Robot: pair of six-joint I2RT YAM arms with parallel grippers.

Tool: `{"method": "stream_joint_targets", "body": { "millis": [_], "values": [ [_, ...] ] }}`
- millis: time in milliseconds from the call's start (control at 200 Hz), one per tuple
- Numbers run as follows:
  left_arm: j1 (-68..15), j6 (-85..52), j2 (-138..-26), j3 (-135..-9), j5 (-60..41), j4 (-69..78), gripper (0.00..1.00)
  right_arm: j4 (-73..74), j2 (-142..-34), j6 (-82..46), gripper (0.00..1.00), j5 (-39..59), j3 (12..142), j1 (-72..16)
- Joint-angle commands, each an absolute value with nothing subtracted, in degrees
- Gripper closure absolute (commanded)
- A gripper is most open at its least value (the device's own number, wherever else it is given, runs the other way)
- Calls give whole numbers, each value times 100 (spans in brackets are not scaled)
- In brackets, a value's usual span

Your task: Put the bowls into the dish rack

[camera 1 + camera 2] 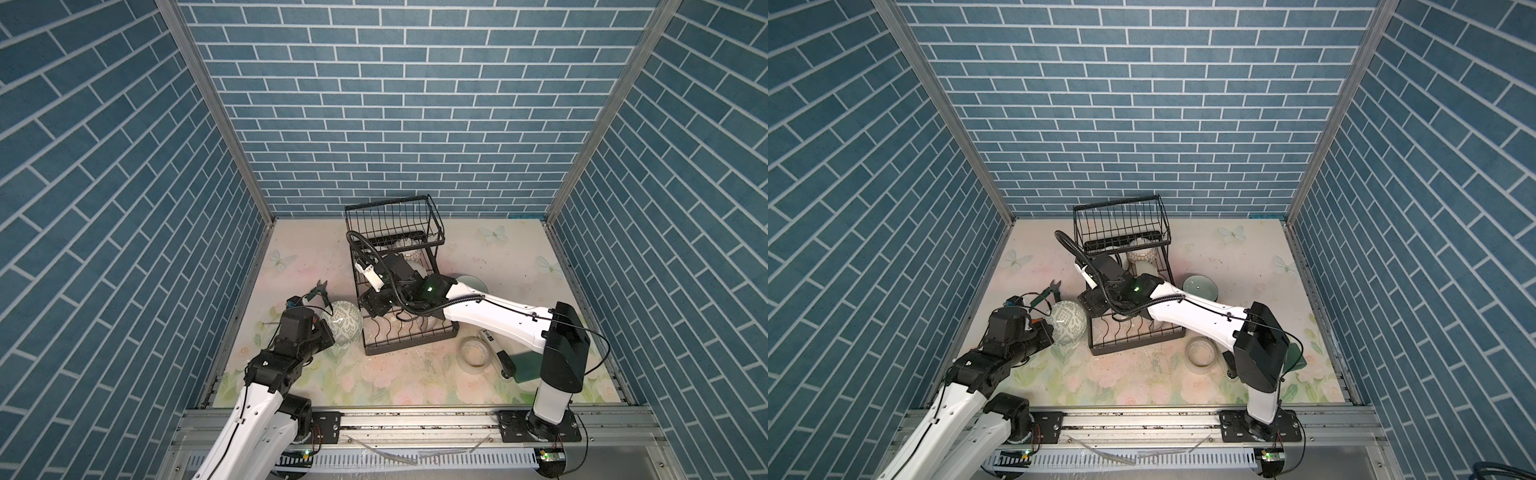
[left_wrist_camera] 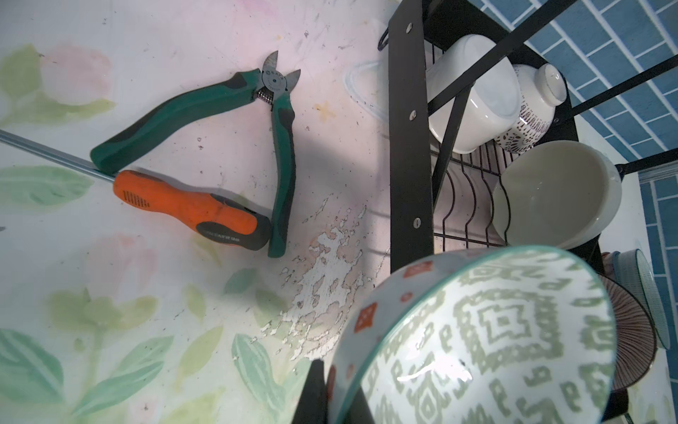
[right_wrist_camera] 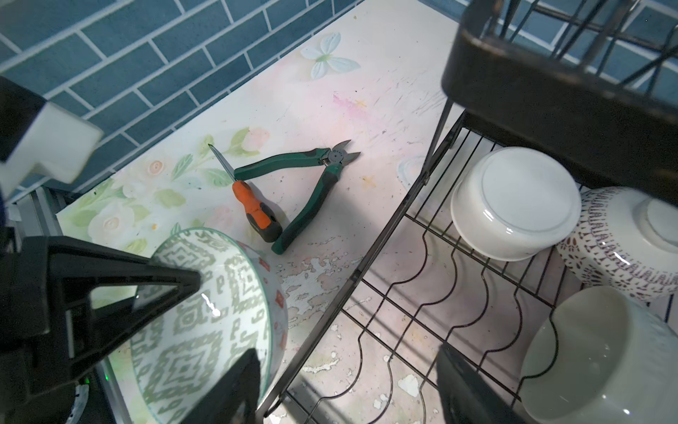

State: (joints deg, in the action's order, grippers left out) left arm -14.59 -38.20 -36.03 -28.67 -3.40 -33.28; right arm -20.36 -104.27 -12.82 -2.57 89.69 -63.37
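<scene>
My left gripper (image 2: 339, 396) is shut on the rim of a patterned bowl (image 1: 341, 322), green lattice inside and orange marks outside. It holds the bowl tilted just left of the black dish rack (image 1: 409, 345). My right gripper (image 3: 352, 385) is open over the rack's lower tray. One of its fingers (image 3: 242, 385) shows in front of the patterned bowl (image 3: 205, 308), the other over the wire floor; contact I cannot tell. A white bowl (image 3: 513, 205), a brown-patterned bowl (image 3: 623, 249) and a cream bowl (image 3: 587, 352) lie in the rack. A pale green bowl (image 1: 1200, 286) sits on the table to its right.
Green pliers (image 2: 220, 110) and an orange screwdriver (image 2: 190, 209) lie on the table left of the rack. A translucent tape ring (image 1: 473, 351) and a dark green object (image 1: 525, 365) are near the right arm's base. The rack's raised upper basket (image 1: 395, 232) stands toward the back wall.
</scene>
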Motion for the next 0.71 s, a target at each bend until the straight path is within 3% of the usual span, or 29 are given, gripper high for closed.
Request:
{"method": "stream_joint_targets", "body": {
  "millis": [0, 290, 700],
  "values": [
    [-1433, -3902, -3696, -3147, -535, -2824, 100, -2138, -10547, -1603, 30, -106, 9209, -6365],
    [-1459, -3954, -4100, -3250, -694, -2520, 100, -2144, -10643, -1722, 40, 68, 9156, -6366],
    [-1612, -3981, -4468, -3388, -738, -2167, 100, -2364, -10900, -1915, 55, -431, 9382, -6377]
  ]
}}
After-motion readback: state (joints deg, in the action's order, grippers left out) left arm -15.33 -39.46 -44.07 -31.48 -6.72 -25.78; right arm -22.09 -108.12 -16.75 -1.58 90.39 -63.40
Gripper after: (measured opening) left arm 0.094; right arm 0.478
